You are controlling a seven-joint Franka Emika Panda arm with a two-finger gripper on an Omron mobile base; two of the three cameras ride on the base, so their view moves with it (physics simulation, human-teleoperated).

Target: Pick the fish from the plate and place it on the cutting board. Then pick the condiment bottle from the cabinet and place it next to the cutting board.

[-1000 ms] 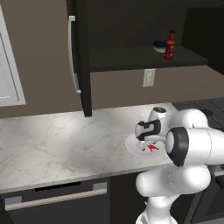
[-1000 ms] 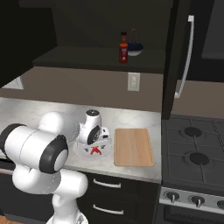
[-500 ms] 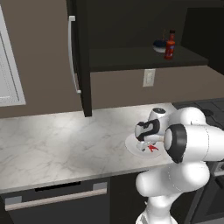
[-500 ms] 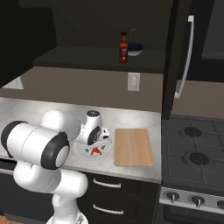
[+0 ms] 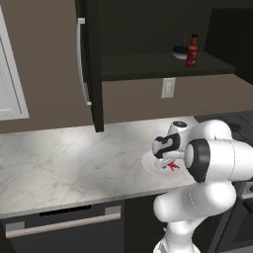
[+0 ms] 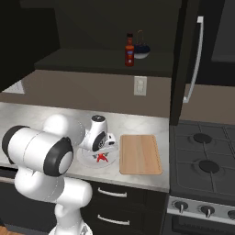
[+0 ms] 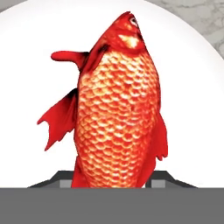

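Since a second ago your gripper [image 6: 103, 155] has sunk onto the fish [image 7: 116, 105], jaws narrowing around its body; whether they grip yet, you cannot tell. It lies on the plate [image 7: 26, 65], beside the cutting board [image 6: 140, 153]. Nothing is delivered; the condiment bottle [image 6: 130, 49] waits in the cabinet [image 5: 94, 59].

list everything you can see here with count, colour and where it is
fish: 1, red-orange, lying on the plate between the fingertips
plate: 1, white, on the counter left of the cutting board
cutting board: 1, light tan, on the counter beside the stove
condiment bottle: 1, red with black cap, on the cabinet shelf
bowl: 1, dark blue, on the shelf right of the bottle
cabinet: 1, dark, open, on the wall
wall outlet: 1, white, under the shelf
stove: 1, black, right of the counter
gripper: 1, dark, low over the plate, around the fish
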